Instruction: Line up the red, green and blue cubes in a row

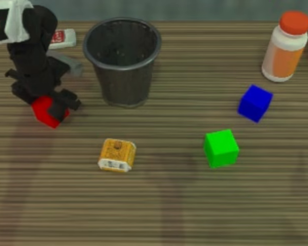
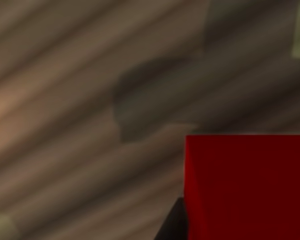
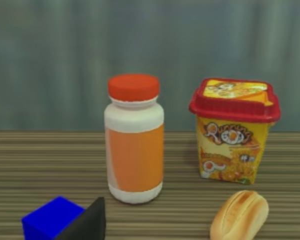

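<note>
The red cube sits at the table's left, and my left gripper is shut on it from above. In the left wrist view the red cube fills the near corner, with one dark finger pressed against its side. The green cube lies right of the middle. Behind it and further right is the blue cube. My right arm is outside the top view. Its wrist view shows a dark part of the right gripper in front of the blue cube.
A dark mesh bin stands at the back, left of centre. A small yellow-orange labelled box lies in front of it. At the back right stand an orange-capped bottle, a noodle cup and a bread roll.
</note>
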